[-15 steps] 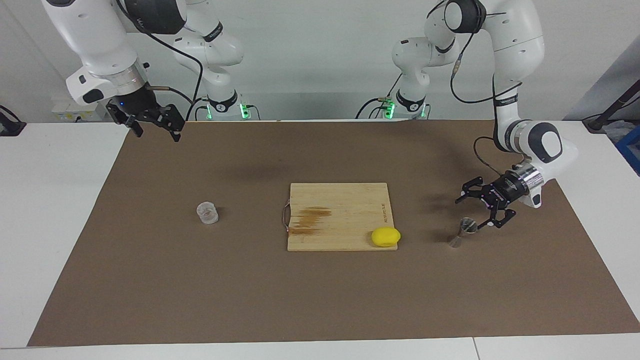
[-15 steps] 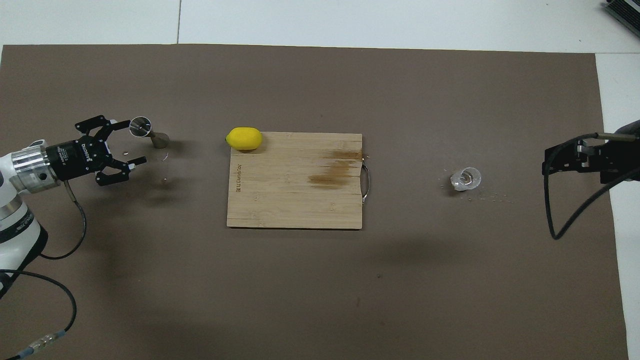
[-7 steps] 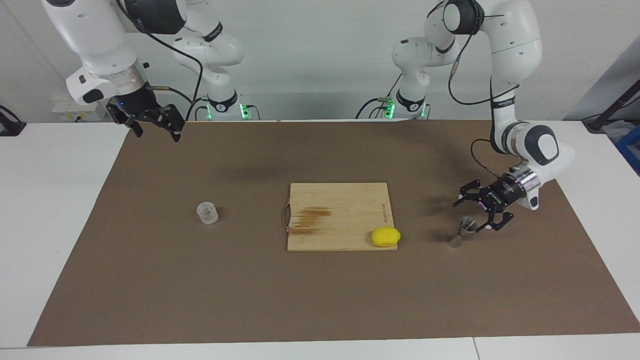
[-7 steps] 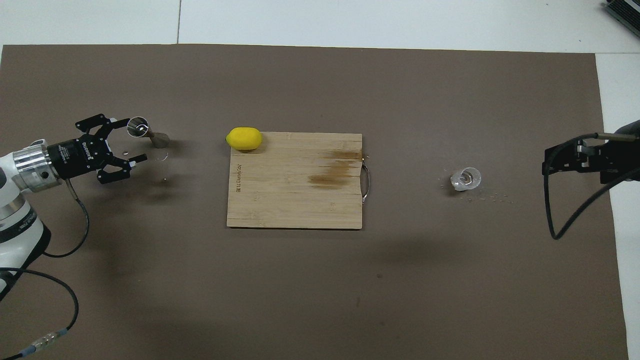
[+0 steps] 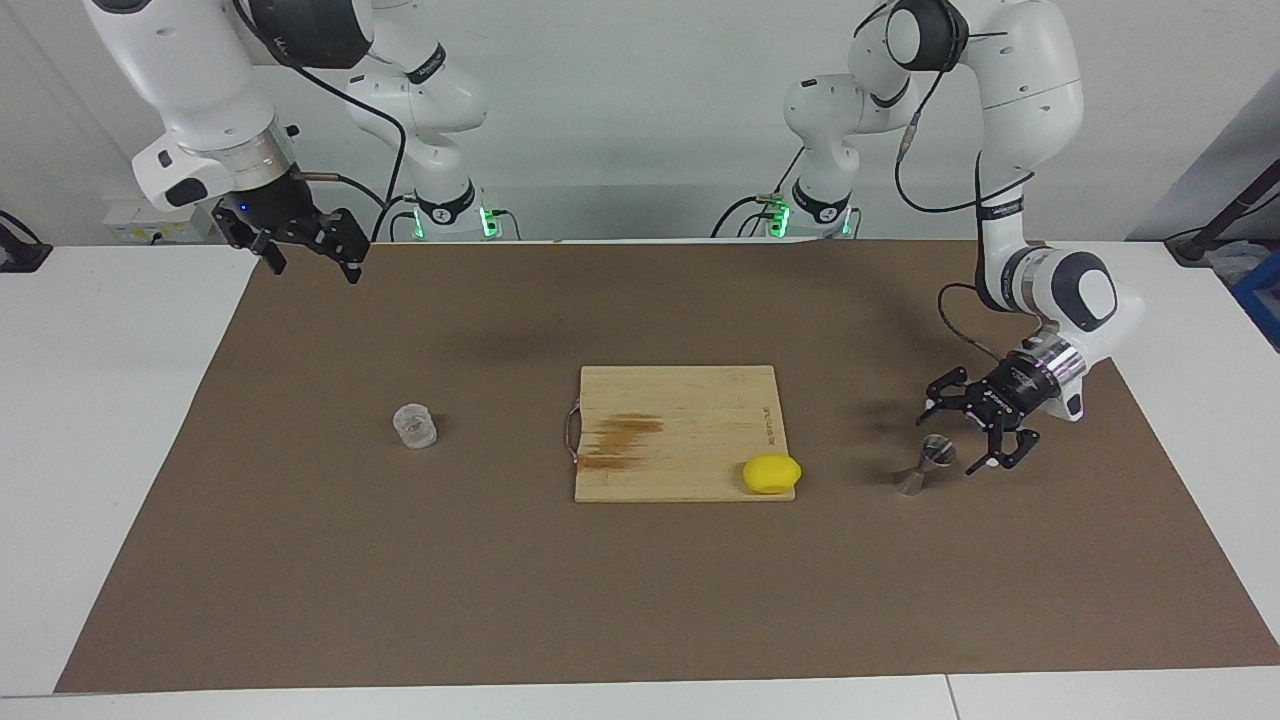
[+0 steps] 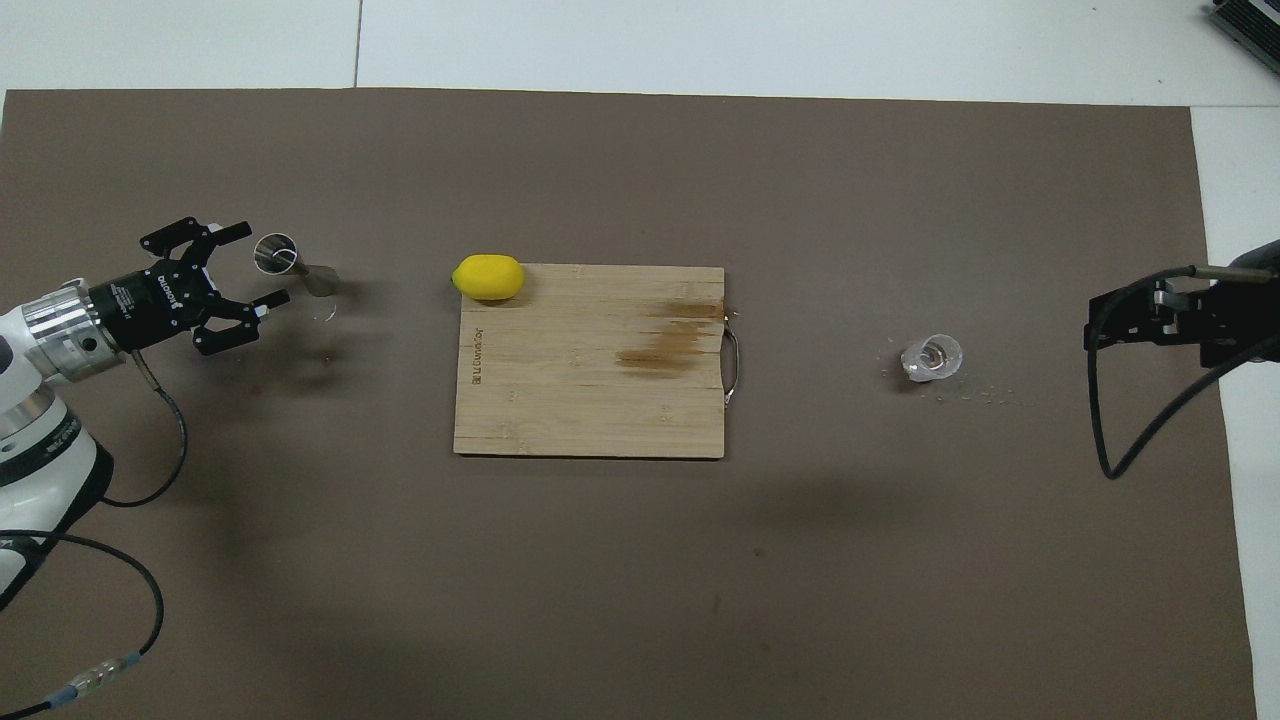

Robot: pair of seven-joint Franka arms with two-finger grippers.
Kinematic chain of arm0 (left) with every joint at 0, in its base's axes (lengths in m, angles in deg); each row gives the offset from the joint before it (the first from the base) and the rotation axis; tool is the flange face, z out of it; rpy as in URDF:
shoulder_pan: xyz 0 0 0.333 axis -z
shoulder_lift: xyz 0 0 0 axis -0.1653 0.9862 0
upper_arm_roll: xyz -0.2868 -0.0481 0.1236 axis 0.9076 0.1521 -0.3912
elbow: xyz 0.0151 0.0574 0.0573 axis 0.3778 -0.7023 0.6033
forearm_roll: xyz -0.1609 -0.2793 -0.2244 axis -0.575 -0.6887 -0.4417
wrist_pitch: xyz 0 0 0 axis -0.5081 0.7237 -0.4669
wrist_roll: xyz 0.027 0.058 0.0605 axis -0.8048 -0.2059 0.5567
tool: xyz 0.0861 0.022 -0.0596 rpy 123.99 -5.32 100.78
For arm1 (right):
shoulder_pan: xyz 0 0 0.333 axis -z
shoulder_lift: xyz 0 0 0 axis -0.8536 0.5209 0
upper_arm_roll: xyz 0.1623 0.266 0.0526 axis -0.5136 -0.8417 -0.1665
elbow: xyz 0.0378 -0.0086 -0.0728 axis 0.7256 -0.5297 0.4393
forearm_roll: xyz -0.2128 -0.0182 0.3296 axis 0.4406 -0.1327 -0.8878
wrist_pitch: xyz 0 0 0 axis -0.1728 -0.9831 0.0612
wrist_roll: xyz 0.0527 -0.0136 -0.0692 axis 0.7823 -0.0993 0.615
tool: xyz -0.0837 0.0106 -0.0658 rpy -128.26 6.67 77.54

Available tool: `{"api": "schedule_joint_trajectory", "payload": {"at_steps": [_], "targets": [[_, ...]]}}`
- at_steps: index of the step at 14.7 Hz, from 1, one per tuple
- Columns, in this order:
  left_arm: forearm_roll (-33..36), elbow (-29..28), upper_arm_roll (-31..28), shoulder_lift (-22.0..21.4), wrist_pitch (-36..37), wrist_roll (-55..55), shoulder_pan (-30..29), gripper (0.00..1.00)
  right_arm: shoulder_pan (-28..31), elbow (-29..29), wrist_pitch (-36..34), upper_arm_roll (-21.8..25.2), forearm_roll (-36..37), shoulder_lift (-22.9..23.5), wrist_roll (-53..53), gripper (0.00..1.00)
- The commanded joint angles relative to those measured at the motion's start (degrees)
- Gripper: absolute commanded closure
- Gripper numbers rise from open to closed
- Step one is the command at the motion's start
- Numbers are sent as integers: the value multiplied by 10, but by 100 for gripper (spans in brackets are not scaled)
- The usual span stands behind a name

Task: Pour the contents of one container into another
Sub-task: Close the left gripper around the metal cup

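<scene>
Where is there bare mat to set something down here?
Bare between the glass tumbler and the cutting board; smaller between board and jigger. Crowded at the jigger: open left gripper flanks it. Right gripper waits, raised.

A mat [image 5: 640, 600] covered the table. At its middle lay the cutting board [image 5: 680, 425], with the lemon [image 5: 771, 473] on the corner away from me, toward my left arm's end. The jigger [image 5: 925, 465] stood off the board at that end, and the glass tumbler [image 5: 415, 426] stood well apart, toward my right arm's end.
</scene>
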Motion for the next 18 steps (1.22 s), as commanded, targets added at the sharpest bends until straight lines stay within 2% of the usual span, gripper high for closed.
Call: {"api": "schedule_joint_trajectory", "payload": {"at_steps": [1,7,12,13,14,16,17,18], "targets": [[-21,7,5,7,-16,7,7,0,9,-16,5,-3,-12,-14,14,0],[-24,7,12,7,-22,6,7,0,9,-16,5,-3,-12,-14,14,0],[-24,6,11,6,-20,8,3,13,9,-16,5,-3,-12,-14,14,0],[-24,6,11,6,-20,8,3,24,9,-16,6,-3,-12,-13,14,0],[-24,5,11,6,-20,8,2,40,9,-16,5,-3,-12,-14,14,0],[-24,5,11,6,-19,8,1,94,9,-16,6,-3,-11,-13,14,0],[-24,5,11,6,-18,8,1,100,9,-16,5,-3,-12,-13,14,0],[-24,5,11,5,-18,8,1,100,9,-16,5,-3,-12,-13,14,0]]}}
